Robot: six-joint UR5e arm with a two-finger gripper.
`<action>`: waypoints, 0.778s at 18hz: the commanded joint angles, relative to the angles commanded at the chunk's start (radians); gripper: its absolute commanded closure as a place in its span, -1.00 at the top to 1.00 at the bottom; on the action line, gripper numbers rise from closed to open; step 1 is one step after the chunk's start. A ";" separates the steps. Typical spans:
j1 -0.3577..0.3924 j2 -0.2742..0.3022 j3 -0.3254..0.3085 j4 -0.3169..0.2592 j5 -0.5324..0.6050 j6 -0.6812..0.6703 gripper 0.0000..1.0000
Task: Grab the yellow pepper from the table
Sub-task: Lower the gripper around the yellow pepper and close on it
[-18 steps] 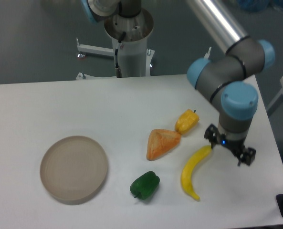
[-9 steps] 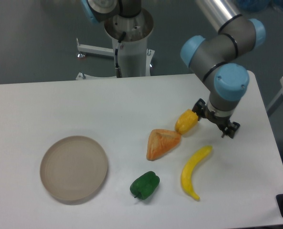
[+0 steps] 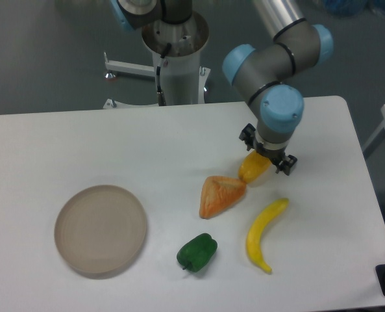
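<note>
The yellow pepper (image 3: 251, 169) is a small stubby yellow-orange toy lying on the white table (image 3: 62, 149), right of centre, touching the tip of the orange wedge. My gripper (image 3: 267, 153) hangs right above the pepper's upper end and hides part of it. Its fingers point down and stand either side of that end. They do not touch the pepper and they stand wide open.
An orange-tan triangular wedge (image 3: 219, 195) lies just left of the pepper. A long yellow banana (image 3: 262, 225) lies below it. A green pepper (image 3: 197, 252) sits near the front. A round tan plate (image 3: 100, 229) is at the left. The robot base (image 3: 176, 52) stands behind the table.
The arm has swung left and back, from above the banana's top end to right over the yellow pepper. The objects on the table have not moved.
</note>
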 joint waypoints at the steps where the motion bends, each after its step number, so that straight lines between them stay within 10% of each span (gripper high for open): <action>1: 0.000 0.002 -0.012 0.002 0.002 -0.002 1.00; 14: -0.011 -0.012 -0.035 0.011 0.002 -0.008 1.00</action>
